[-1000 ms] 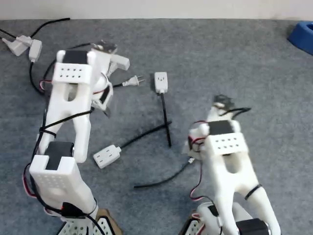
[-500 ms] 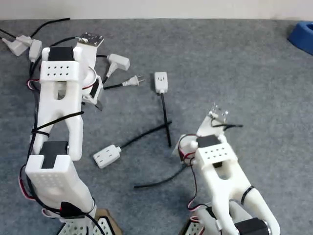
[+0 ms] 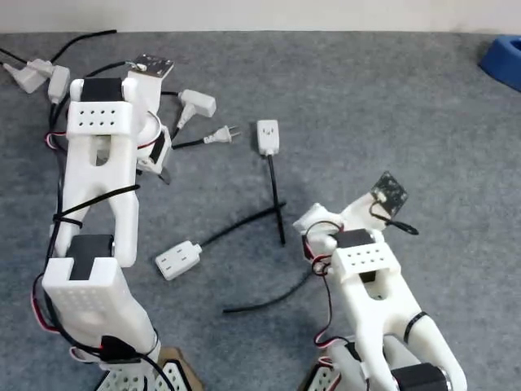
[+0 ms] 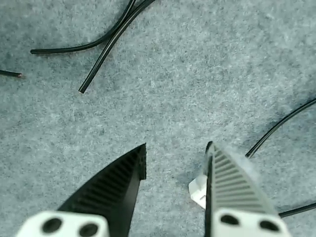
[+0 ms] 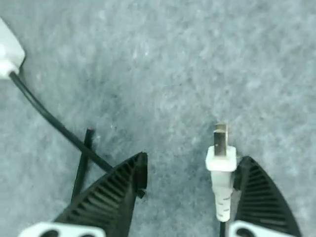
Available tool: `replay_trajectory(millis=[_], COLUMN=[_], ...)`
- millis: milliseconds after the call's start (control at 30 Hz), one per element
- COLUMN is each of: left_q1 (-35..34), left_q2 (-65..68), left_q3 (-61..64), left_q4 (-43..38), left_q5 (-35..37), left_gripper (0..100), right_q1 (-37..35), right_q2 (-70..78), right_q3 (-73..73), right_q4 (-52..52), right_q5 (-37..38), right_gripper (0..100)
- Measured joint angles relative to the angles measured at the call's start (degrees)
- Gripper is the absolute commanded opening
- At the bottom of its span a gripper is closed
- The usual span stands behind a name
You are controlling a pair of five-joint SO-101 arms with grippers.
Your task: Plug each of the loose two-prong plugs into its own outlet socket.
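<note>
A plug (image 3: 220, 135) is left unplugged near a socket (image 3: 268, 137); the left hand (image 4: 176, 148) and right hand (image 5: 195, 159) are spread, nothing gripped.

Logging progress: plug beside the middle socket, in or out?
Out. The two-prong plug lies short of the outlet socket, prongs bare.

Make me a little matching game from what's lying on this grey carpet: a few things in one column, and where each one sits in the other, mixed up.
Things:
1. blue object
2. white outlet block
3. two-prong plug

Places:
A. left of centre, toward the near side, in the high view
B. just beside one finger of the open right tool
C. far right corner in the high view

Pairs: 1-C, 2-A, 3-B
</note>
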Motion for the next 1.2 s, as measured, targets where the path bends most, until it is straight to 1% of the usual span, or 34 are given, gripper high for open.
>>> replay_trajectory(millis=[233,400,833,900,1100,1200], left_q1=[-0.8,-1.1,-2.4,-2.4,-2.4,-2.4], left_q2=[0.0,0.0,0.0,0.0,0.0,0.0], left_q3=[0.0,0.0,0.0,0.0,0.0,0.0], left_q4=[0.0,0.0,0.0,0.0,0.0,0.0], left_q5=[0.0,0.0,0.0,0.0,0.0,0.0], left_gripper=[21,21,21,21,21,21], right_q1=[0.4,-1.2,-1.2,-1.2,-1.1,-1.1], right_q2=[-1.2,-1.2,-1.2,-1.3,-1.3,-0.7], right_q3=[5.2,5.9,6.7,7.3,9.0,9.6], right_q4=[-0.8,-0.8,-1.0,-1.1,-0.6,-0.4], right_q5=[0.0,0.1,0.1,0.1,0.1,0.1], right_gripper=[28.2,28.2,28.0,25.6,7.6,6.6])
